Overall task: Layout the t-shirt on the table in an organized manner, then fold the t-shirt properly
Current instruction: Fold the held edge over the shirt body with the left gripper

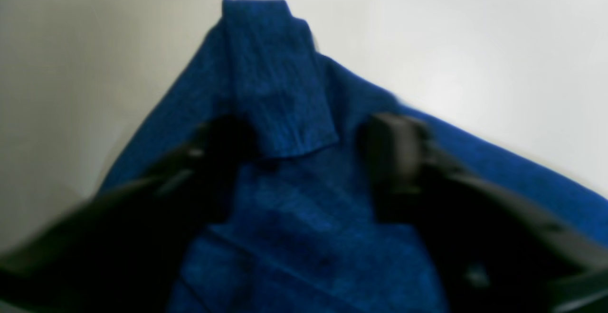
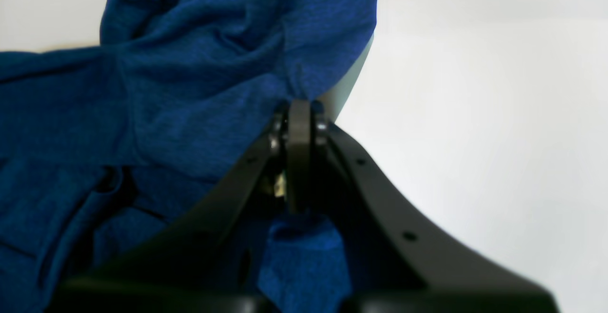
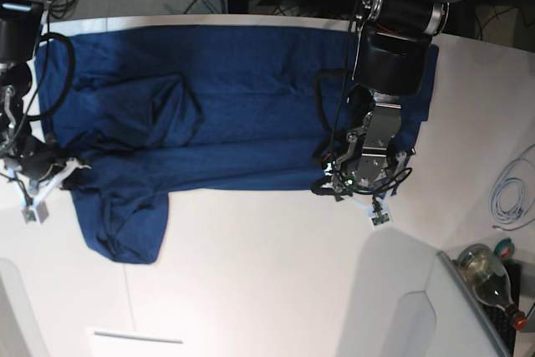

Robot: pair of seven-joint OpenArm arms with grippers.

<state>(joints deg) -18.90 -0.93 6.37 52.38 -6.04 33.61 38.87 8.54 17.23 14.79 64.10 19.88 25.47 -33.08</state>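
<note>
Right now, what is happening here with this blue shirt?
A two-armed robot is laying out a dark blue t-shirt on a white table. The right gripper is shut on a pinch of the fabric at one side of the shirt. The left gripper is over the other side with its fingers apart, straddling a folded strip of cloth. The shirt lies mostly spread but wrinkled, and one sleeve hangs toward the near edge.

Legible text, labels, brands, numbers, signs: none. The t-shirt (image 3: 226,114) carries no print. White tags on both arms appear in the base view, too small to read.
</note>
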